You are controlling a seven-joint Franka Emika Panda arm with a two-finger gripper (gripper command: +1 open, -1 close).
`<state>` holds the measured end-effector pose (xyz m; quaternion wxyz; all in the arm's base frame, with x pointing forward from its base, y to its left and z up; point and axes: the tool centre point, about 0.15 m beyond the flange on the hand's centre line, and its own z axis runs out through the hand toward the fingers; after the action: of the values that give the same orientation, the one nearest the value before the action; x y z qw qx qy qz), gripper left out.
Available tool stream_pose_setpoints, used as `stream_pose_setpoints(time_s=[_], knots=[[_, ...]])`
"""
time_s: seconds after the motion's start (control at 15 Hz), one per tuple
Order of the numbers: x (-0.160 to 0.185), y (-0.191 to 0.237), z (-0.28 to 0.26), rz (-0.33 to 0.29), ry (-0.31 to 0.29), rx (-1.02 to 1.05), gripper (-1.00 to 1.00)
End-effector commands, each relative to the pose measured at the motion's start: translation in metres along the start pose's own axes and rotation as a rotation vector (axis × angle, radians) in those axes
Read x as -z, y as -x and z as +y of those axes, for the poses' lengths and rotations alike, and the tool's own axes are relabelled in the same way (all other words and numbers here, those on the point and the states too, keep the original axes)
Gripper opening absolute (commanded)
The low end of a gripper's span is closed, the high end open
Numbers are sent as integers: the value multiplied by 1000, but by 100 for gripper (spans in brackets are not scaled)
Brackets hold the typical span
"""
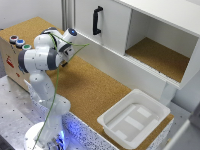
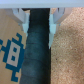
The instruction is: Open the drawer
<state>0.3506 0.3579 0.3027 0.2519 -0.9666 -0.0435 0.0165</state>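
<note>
**Task object.** The drawer belongs to the cork-topped button box [image 1: 7, 62] at the left edge of the exterior frame. Only the box's light-tan wooden wall and a small red mark on it show there. The arm [image 1: 42, 60] stands in front of the rest, so the drawer front and its handle cannot be made out. In the wrist view, a light-tan panel [image 2: 15, 30] bearing one blue pixel-style figure [image 2: 12, 53] fills the left of the frame. Whether this panel is the drawer front or another face of the box cannot be told.

**Gripper.** The gripper [image 2: 38, 21] is partly open and holds nothing. Its two pale fingers [image 2: 21, 19] sit at the top of the wrist frame, one over the edge of the tan panel and the other over speckled cork [image 2: 68, 55]. A dark band [image 2: 37, 55] runs down between panel and cork.

**Counts — exterior view.**
- Three round buttons on the box top, upper left: red [image 1: 13, 38], blue [image 1: 20, 43] and green [image 1: 26, 47].
- One white cabinet door with one vertical black handle [image 1: 96, 20], top centre.
- One open cabinet compartment with a cork floor [image 1: 160, 57], upper right.
- One white plastic tray [image 1: 111, 119], lower right, resting on the cork tabletop [image 1: 92, 87].
- One thin green cable [image 1: 56, 85] along the arm.
</note>
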Motion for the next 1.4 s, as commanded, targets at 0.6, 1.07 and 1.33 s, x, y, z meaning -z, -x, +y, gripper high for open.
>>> stream_pose_setpoints(time_s=[0.6,1.07,1.33], knots=[[46,5,116,100,-67,-125,-100],[75,-4,177,106,-44,-151,-100],[93,-15,202,124,-29,-166,-100]])
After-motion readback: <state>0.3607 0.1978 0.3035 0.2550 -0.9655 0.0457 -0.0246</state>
